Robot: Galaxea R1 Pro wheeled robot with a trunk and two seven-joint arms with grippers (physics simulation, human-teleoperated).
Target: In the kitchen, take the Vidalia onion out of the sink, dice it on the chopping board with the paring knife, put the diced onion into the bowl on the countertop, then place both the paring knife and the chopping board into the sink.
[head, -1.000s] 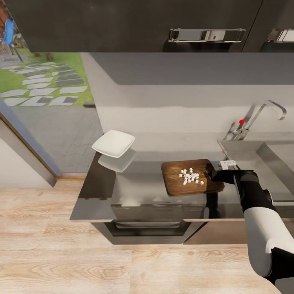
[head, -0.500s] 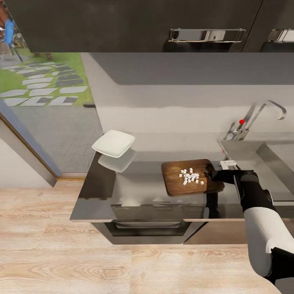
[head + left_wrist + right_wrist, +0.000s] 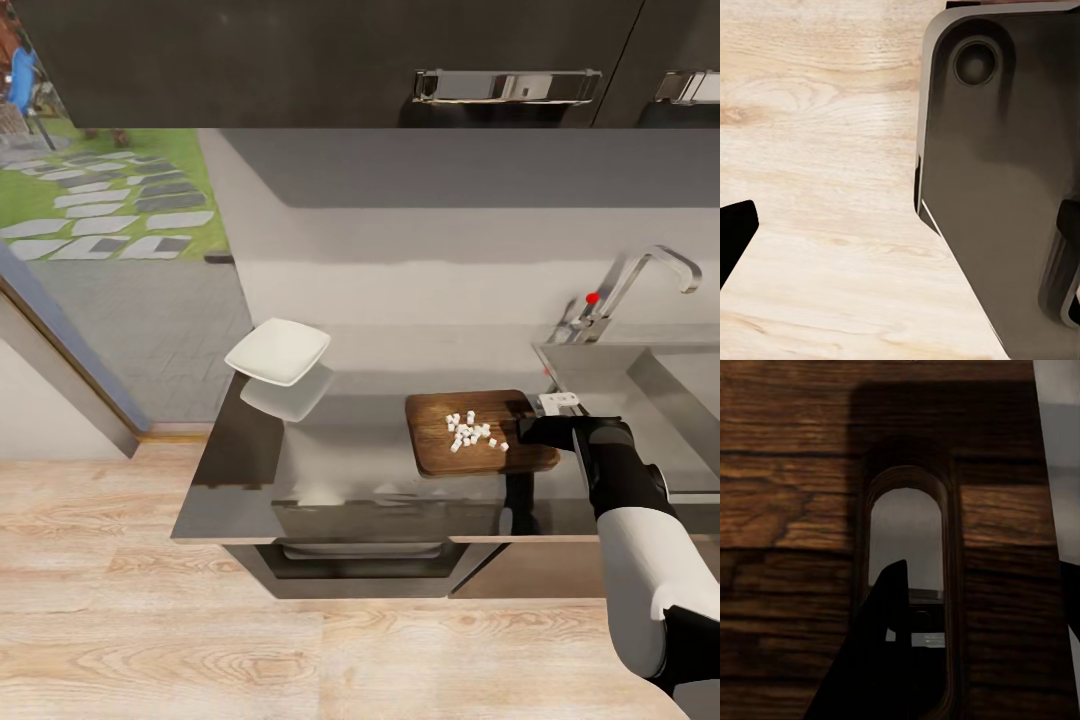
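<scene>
Right end effector pinching chopping board at its slot; diced onion on top; left end effector's state unclear.

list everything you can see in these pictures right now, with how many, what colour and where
chopping board: one, brown wood, on the countertop beside the sink, its handle end at the right gripper; handle slot close up in the right wrist view
diced onion: one cluster of small white cubes, on the chopping board
bowl: one, white, at the countertop's far left corner
countertop: one, grey reflective metal
sink: one, steel, right of the board
tap: one, chrome with a red knob, behind the sink
upper cabinets: black, with chrome handles, overhead
floor: pale wood planks
right gripper: one, black, shut on the board's handle end
left gripper: dark finger over the floor, state unclear
</scene>
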